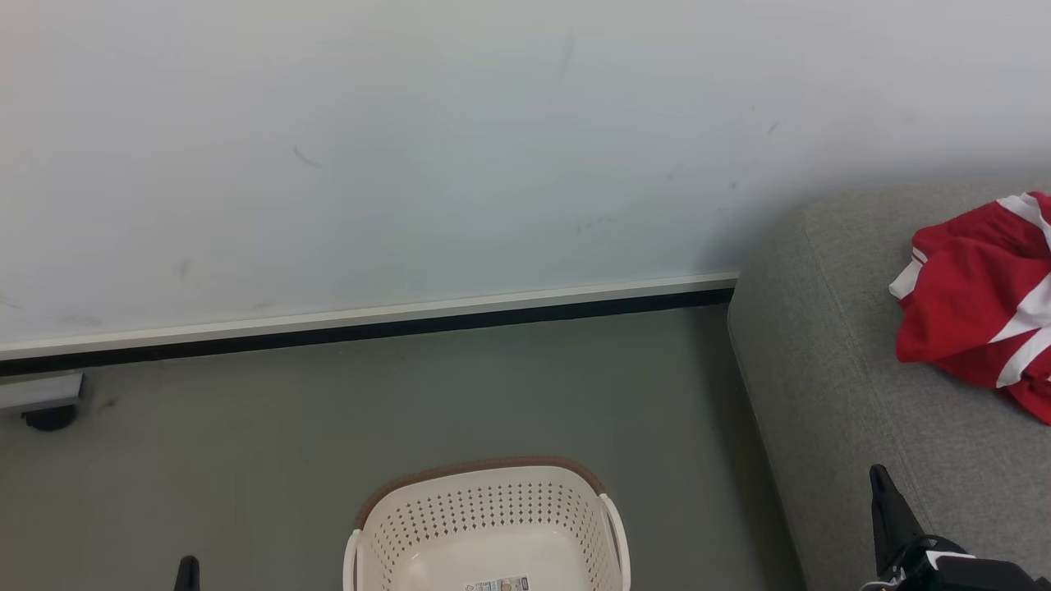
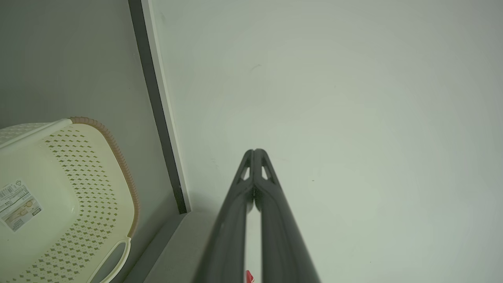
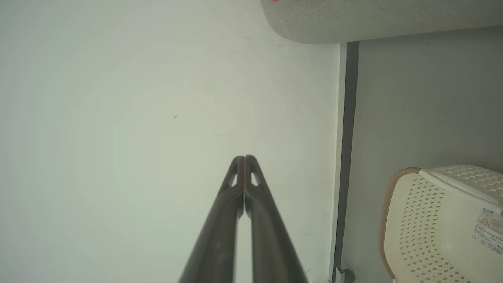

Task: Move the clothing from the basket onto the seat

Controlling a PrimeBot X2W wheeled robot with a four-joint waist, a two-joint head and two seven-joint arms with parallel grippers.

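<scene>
We note the left gripper and right gripper both closed on nothing, and the clothing lying crumpled on the seat, outside the basket; we judge it light and limp, best pinched at a raised fold.

You're looking at the basket sitting on the grey floor at bottom centre, its bare bottom showing a label. The seat is taking up the right side, near the basket but apart from it. The clothing is lying crumpled on the seat, cut off by the right edge. Your right gripper is poking up at lower right over the seat, fingers pressed together. The left gripper tip is peeking in at lower left. A white wall and dark baseboard are running behind, and a black caster is sitting far left.
</scene>
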